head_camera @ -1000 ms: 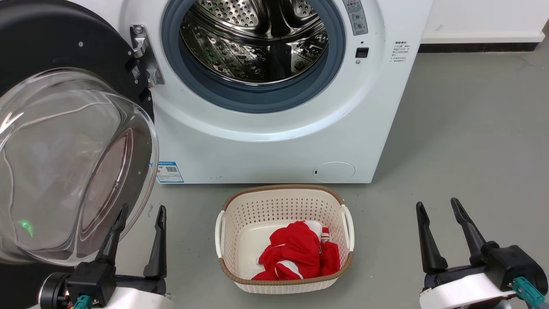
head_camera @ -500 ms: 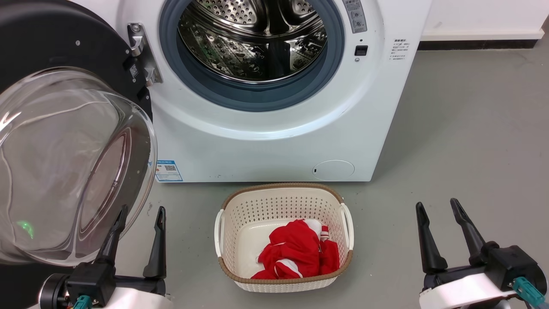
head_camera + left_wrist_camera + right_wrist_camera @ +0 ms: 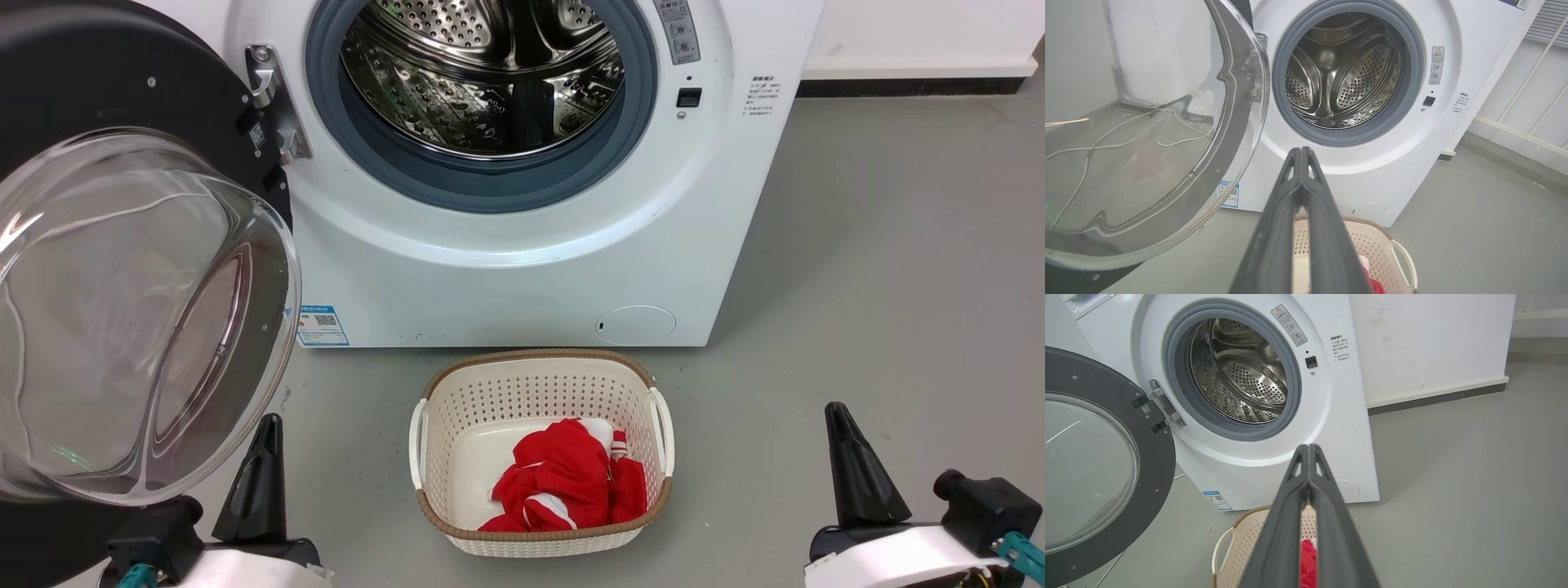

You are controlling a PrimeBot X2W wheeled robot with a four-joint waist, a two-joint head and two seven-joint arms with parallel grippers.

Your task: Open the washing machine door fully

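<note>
The washing machine door [image 3: 98,73] hangs swung out on its left hinge, its black rim and bulging glass bowl [image 3: 122,310] taking up the left of the head view. The steel drum [image 3: 490,73] lies exposed behind it. My left gripper [image 3: 269,423] is shut on nothing, low by the bowl's lower right edge and apart from it. In the left wrist view its closed tips [image 3: 1301,150] point at the machine front, with the door [image 3: 1147,134] to the left. At the lower right, my right gripper [image 3: 834,408] is shut and empty. Its tips [image 3: 1308,447] aim below the drum opening, with the door [image 3: 1094,465] at the left.
A white perforated basket [image 3: 539,356] holding a red cloth [image 3: 571,482] stands on the grey floor before the machine, between my arms. A small round white filter cover [image 3: 635,324] sits low on the machine front. Open floor stretches to the right, up to a white wall.
Both grippers have gone from open to shut and sit lower in the head view. The door, basket and cloth have not moved.
</note>
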